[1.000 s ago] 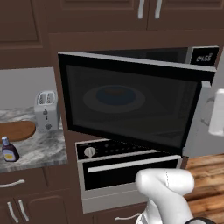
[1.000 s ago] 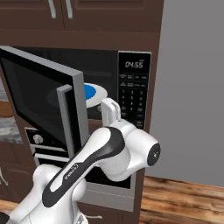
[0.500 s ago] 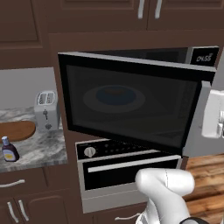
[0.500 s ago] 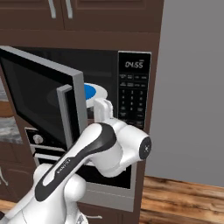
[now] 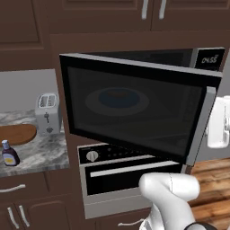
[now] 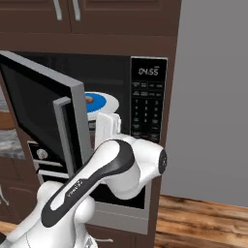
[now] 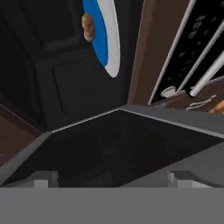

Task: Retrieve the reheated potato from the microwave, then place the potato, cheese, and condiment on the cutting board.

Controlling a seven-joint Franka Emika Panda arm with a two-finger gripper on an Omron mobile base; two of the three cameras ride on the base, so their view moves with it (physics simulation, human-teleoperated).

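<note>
I had the microwave (image 6: 145, 97) door swung open, and the potato (image 7: 88, 26) lay inside on its blue-and-white plate (image 6: 109, 102), not yet touched. My gripper (image 7: 109, 177) stood wide and empty just outside the opening. Left of the microwave, the cutting board (image 5: 15, 134) lay bare, the condiment (image 5: 9, 153) beside it. All three placements remained.

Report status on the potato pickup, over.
Pincer open, empty, outside the microwave mouth. Potato on the blue-and-white plate inside. Open door edge close beside the approach.
</note>
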